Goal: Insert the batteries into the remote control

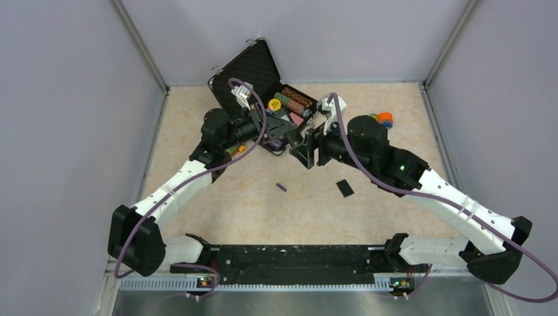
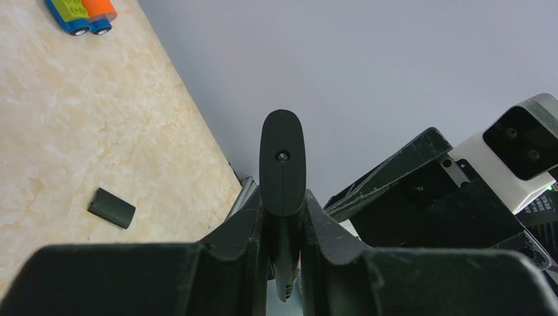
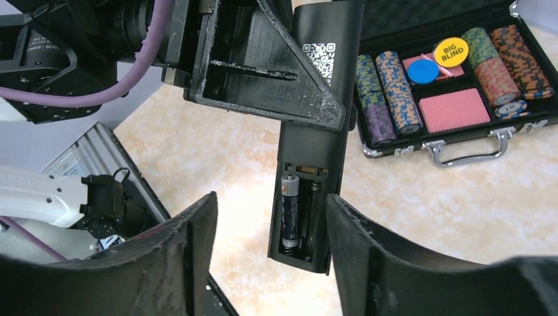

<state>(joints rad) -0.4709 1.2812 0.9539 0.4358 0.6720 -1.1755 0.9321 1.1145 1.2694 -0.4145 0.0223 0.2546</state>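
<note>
**A:** Remote (image 3: 314, 164), where is it?
**B:** Up off the counter (image 1: 263, 214), mid-cell. The left tool (image 2: 283, 224) is clamped on it, one finger on each broad face. Its back faces the right wrist camera, with the battery bay uncovered at the lower end.

**A:** Right tool (image 3: 270, 214)?
**B:** Spread wide, gripping nothing. The bay end of the remote sits between its fingers. There is a clear gap on one side. The other finger is close against the remote's edge, and I can't tell if they touch.

**A:** Batteries?
**B:** The dark battery (image 3: 290, 210) is seated in one slot of the bay. The slot beside it shows a bare spring. The purple battery (image 1: 281, 187) lies on the counter at 6 o'clock from the two tools, seen from overhead, apart from both.

**A:** Cover (image 1: 345, 188)?
**B:** Flat on the counter at 3 o'clock from the purple battery, well apart from it.

**A:** Anything else?
**B:** An open chip case (image 1: 253, 69) at 12 o'clock behind the tools, chips stacked in rows. Toy blocks (image 1: 383, 119) at 2 o'clock, toward the far right corner.
</note>
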